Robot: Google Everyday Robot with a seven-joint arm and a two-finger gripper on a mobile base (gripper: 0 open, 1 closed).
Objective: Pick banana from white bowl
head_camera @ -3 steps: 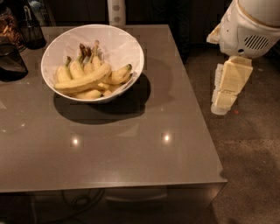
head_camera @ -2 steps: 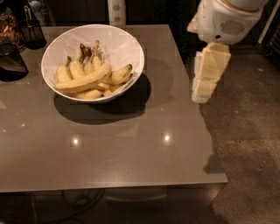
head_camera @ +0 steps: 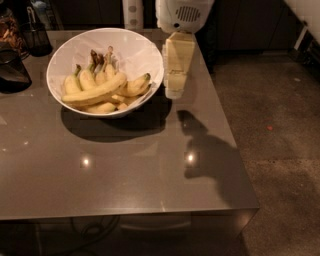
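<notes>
The white bowl (head_camera: 132, 52) stands at the back left of the grey table (head_camera: 125, 170). It holds a bunch of several yellow bananas (head_camera: 97, 90) with dark stems pointing to the back. My gripper (head_camera: 174, 91) hangs from the white arm at the top of the view, pointing down just beside the bowl's right rim, above the table. It holds nothing that I can see.
Dark glass containers (head_camera: 15, 70) stand at the table's far left edge, with another (head_camera: 37, 35) behind them. A white cylinder (head_camera: 132, 12) stands behind the bowl. The table's right edge drops to a grey floor (head_camera: 280, 150).
The arm has swung left from beyond the table's right edge to right beside the bowl's right rim. The bowl and bananas have not moved.
</notes>
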